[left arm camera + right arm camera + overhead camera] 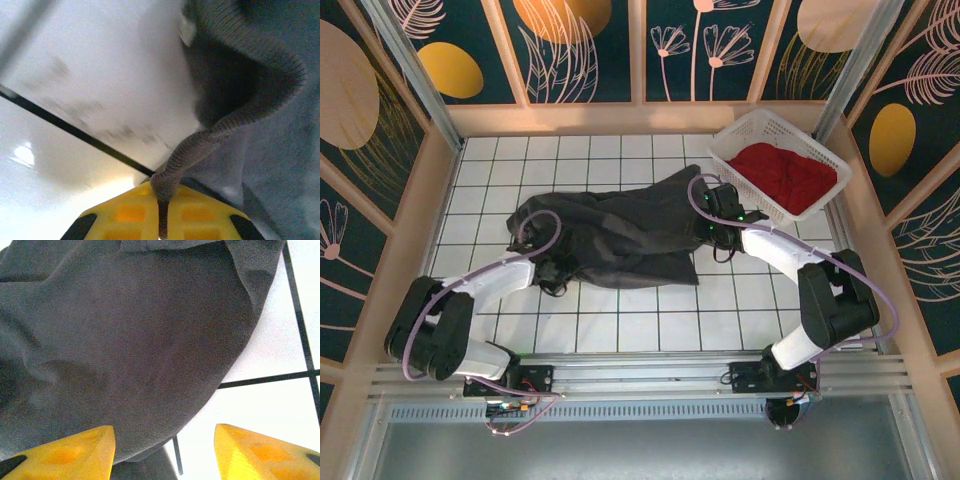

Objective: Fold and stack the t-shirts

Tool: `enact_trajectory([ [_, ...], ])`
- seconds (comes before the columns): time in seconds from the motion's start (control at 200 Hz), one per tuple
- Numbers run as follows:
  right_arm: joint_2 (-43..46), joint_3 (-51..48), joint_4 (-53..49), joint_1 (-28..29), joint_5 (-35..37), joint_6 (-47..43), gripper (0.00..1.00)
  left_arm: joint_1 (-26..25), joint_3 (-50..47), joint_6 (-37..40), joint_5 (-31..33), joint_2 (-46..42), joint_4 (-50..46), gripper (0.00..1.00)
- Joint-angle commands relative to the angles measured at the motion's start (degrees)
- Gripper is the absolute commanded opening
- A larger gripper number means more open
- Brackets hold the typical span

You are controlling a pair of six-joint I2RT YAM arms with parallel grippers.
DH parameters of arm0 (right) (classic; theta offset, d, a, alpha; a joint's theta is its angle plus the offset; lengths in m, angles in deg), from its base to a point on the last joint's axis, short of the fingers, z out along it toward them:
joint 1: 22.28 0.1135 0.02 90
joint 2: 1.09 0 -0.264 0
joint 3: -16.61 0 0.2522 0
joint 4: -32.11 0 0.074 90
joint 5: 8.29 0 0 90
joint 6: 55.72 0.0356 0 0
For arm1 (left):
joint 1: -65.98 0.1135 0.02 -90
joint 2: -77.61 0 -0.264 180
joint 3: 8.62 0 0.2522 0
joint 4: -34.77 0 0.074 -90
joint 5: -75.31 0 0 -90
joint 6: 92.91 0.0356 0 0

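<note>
Yellow fingers (120,215) of the left gripper (161,200) sit pressed together at the bottom of the left wrist view. The ribbed neckband (240,112) of the charcoal t-shirt (280,165) is pinched in the seam between them, and the band loops up and away over the white tiled table (100,100). On the other wrist, the right gripper (164,440) has its own two fingers (70,452) spread wide with nothing held. A rounded edge of the same grey cloth lies on the tiles beneath and ahead of them. From above, the left claw is low at the shirt's near left edge. The right one is at the shirt's right side, where one end of the cloth reaches toward the back; whether it touches the cloth there I cannot tell. The shirt lies rumpled and spread across the middle of the table, between the two arms. Farther back, at the right rear corner, a white lattice basket (770,122) stands askew to the tile lines, apart from the grey shirt. The red t-shirt (780,175) lies bunched inside it.
</note>
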Motion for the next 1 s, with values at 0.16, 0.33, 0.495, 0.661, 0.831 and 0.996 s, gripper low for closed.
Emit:
enact_trajectory([
  [0.16,4.1,-0.2,-1.7,1.2,-2.8,-0.2,0.56,6.2,3.0,11.1,4.5,-5.7,-8.4,0.47],
  [0.33,4.9,0.2,-2.2,1.2,-3.1,-0.4,0.56,5.0,-1.9,0.8,-5.6,-13.6,-8.1,0.56],
  [0.495,3.9,0.8,-1.3,1.2,-3.8,-0.2,0.56,-1.6,-2.6,-13.0,-9.4,-14.8,-2.7,0.54],
  [0.661,2.3,1.5,-0.7,1.2,-4.2,-0.2,0.56,-6.0,-0.1,-19.7,-10.4,-9.9,-2.4,0.52],
  [0.831,2.4,1.8,-0.7,1.1,-3.9,-0.1,0.56,-7.9,-2.8,-24.5,-12.0,-8.3,1.2,0.52],
  [0.996,2.5,1.5,-0.5,1.2,-3.9,0.2,0.56,-8.7,-3.3,-27.5,-11.2,-7.1,5.4,0.54],
])
